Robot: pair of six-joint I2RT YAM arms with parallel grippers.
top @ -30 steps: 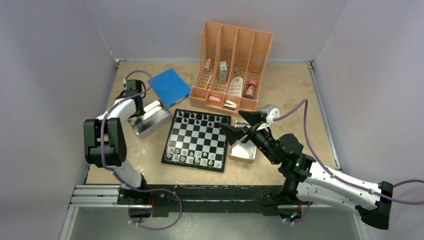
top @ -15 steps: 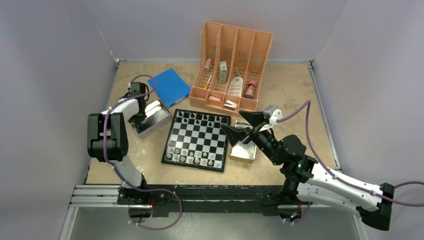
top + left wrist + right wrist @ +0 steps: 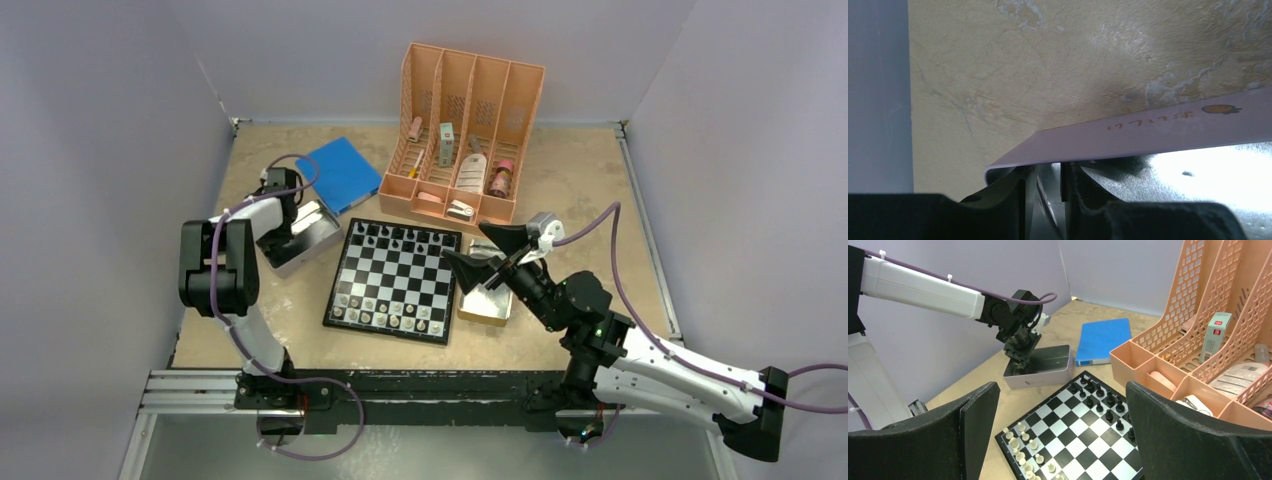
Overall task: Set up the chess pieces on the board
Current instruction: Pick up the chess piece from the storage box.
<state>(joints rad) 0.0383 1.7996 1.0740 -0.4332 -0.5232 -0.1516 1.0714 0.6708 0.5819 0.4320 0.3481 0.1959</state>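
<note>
The table (image 3: 585, 200) is a flat tan slab, mottled and scuffed, shut in by matt lilac walls (image 3: 110, 130); its widest bare stretch runs along the right side, with a narrower bare strip between the board and the near edge. At the far middle stands the peach organizer (image 3: 425, 75), hard plastic with four tall lattice-walled slots and low open bins in front. The slots hold a small pink bottle, a grey-green box (image 3: 446, 143), a flat pale pouch and a brown bottle with a pink cap (image 3: 501, 180), and the bins hold a pink item and a small white one. The board (image 3: 395, 275), square and glossy with black and white checks inside a thin black border, lies at the table's middle, near the organizer but apart from it. A flat blue book (image 3: 338, 172) lies left of the organizer. Just beside it sits the left tray (image 3: 300, 256), shiny rectangular metal with rounded corners. The right tray (image 3: 483, 318) lies just beside the board's right edge and holds something pale, too small to make out. The right pincer (image 3: 463, 242) hovers over that edge, its broad black jaws spread wide with nothing between them. The left pincer (image 3: 1018, 361) dips into a corner of the left tray, jaws narrow, with a sliver of shiny metal between them; whether they clamp it I cannot tell. The black pieces (image 3: 400, 238) line the board's far rows and the pale pieces (image 3: 385, 315) its near rows
</note>
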